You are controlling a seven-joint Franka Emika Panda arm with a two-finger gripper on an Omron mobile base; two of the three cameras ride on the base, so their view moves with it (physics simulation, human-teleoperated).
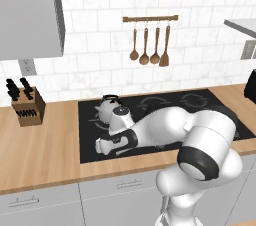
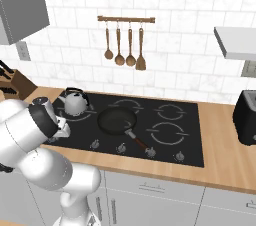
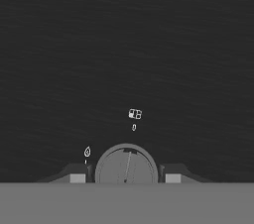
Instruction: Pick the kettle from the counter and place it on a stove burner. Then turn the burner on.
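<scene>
The arm (image 1: 165, 127) consists of glossy white, rounded shell segments, bulbous at the elbow and shoulder, separated by dark, near-black joint bands (image 1: 197, 162). The wrist section carries a black collar and ends in a small white hand block with a grey round cap on top (image 2: 41, 101). In the hand view the gripper (image 3: 125, 178) presents two small dark finger tips (image 3: 77, 173) with lighter square faces.
</scene>
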